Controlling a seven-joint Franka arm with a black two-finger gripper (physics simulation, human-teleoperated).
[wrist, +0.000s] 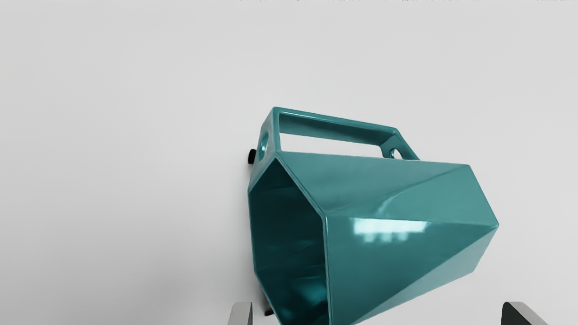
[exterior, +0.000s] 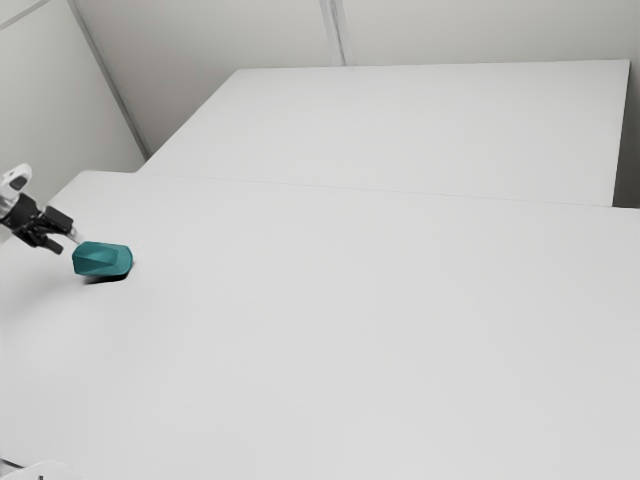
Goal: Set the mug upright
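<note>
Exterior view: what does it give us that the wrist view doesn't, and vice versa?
Exterior view: the arm's white end section, the gripper by the mug on its exterior-view-left side, the wide table, a second pale surface beyond, and the walls.
Wrist view: the mug's open mouth and dark interior, the gap inside its handle.
Both: a teal faceted mug lying on its side, the gripper near it, fingers apart.

Pale walls (exterior: pixel 220 35) stand beyond a white table (exterior: pixel 350 330) and another white surface (exterior: pixel 400 125).
</note>
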